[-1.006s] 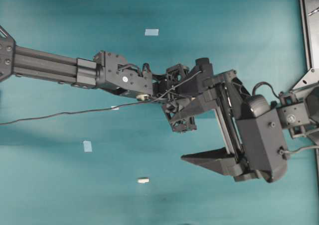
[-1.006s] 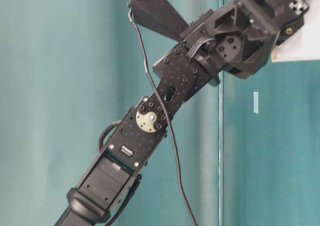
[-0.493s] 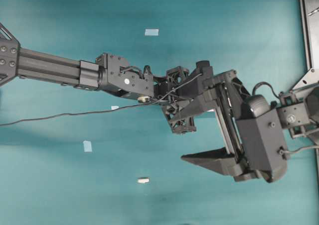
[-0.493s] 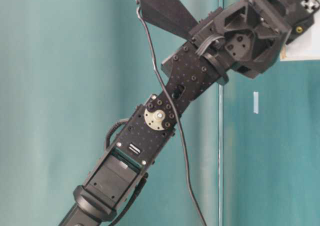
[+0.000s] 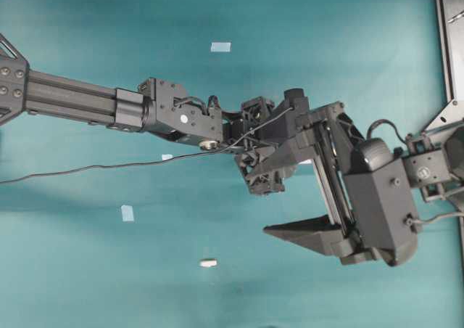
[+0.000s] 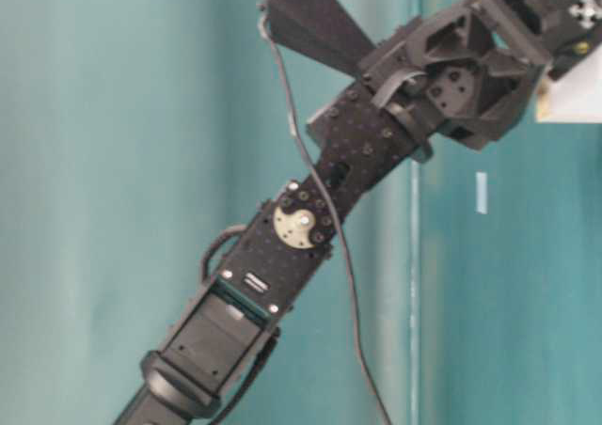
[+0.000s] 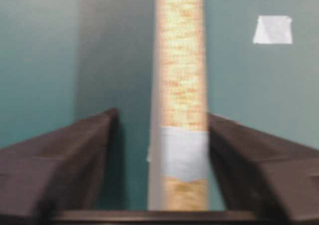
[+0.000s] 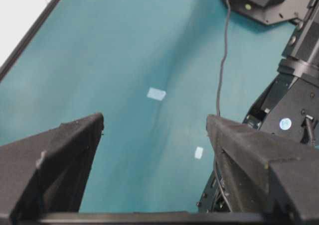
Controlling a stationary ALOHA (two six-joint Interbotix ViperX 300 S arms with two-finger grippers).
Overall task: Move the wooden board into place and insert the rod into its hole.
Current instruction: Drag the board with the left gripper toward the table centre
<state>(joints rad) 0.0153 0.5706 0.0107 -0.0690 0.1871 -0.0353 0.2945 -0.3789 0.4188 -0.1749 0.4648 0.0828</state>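
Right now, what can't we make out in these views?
- Wooden board: hole not visible; left wrist view is blurred, far end cut off by the top edge. Overhead, the arms cover it.
- Rod: tiny overhead, no detail.
- Left gripper: open around the board; contact on the right unclear.

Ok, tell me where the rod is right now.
In the overhead view the rod lies alone on the teal table, low and left of centre, below the small blue tape square and well left of the right gripper.
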